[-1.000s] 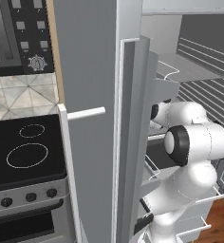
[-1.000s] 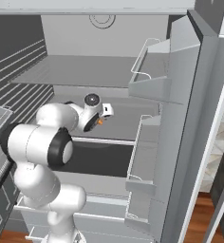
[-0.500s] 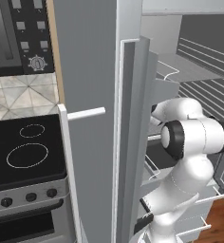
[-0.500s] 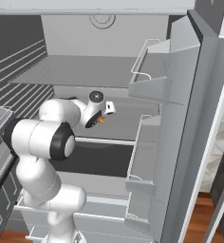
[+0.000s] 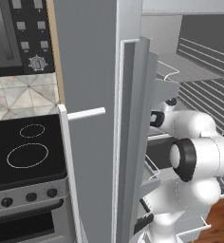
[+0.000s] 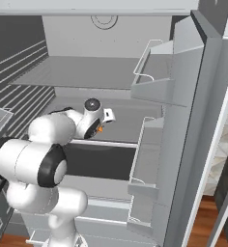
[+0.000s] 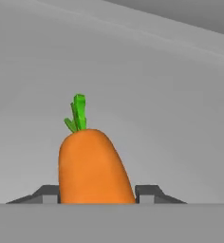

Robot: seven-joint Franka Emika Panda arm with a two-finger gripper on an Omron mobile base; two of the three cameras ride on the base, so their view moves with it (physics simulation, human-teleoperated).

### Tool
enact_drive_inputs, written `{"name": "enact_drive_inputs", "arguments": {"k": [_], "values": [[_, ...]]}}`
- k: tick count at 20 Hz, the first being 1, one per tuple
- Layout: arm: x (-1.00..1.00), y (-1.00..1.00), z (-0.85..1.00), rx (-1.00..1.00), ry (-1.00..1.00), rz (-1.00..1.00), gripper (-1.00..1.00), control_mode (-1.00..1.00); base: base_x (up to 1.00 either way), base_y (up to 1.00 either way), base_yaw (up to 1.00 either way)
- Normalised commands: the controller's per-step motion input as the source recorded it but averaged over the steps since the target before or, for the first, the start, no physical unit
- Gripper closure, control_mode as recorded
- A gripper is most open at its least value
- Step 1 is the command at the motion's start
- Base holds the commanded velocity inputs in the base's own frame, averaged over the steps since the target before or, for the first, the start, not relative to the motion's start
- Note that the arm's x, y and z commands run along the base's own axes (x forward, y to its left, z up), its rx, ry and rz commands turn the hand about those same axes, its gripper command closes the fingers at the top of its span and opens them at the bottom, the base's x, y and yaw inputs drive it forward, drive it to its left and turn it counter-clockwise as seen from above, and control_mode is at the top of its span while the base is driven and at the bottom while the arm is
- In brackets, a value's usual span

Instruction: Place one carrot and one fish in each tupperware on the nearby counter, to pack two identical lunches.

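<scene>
Orange carrot [image 7: 91,166] with green top sits between my pincer [image 7: 98,193] fingertips [image 7: 148,191], inside the open fridge [image 6: 183,96]. I cannot tell whether the jaws already grip it.

Carrot [image 7: 92,166]: smooth, matt orange skin, waxy green top. Fridge shelf [image 7: 171,95]: flat matt grey, plastic look. Fridge door [image 5: 92,71]: satin grey, metal look, white handle [image 5: 85,114]. Stovetop [image 5: 23,152]: glossy black glass. Wall tiles [image 5: 19,97]: pale stone, slight sheen. Floor [image 6: 203,226]: polished reddish wood. Arm [image 6: 36,161]: glossy white shell, dark joints.
</scene>
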Motion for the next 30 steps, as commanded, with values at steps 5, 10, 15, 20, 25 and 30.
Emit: {"name": "enact_drive_inputs", "arguments": {"k": [5,10,15,20,25,30], "values": [[-1.0,-0.47,0.1,0.0,0.0,0.0,1.0,-1.0,0.0,0.0,0.0],[-1.0,-0.39,0.64,0.0,0.09,-0.01,1.0,-1.0,0.0,0.0,0.0],[-1.0,-0.06,0.99,0.0,0.22,-0.03,1.0,-1.0,0.0,0.0,0.0],[-1.0,-0.02,0.97,0.0,0.2,-0.11,1.0,-1.0,0.0,0.0,0.0],[-0.9,0.01,0.91,0.0,0.02,-0.04,1.0,-1.0,0.0,0.0,0.0],[-0.66,0.02,0.77,-0.01,0.0,0.0,1.0,-1.0,0.0,0.0,0.0]]}}
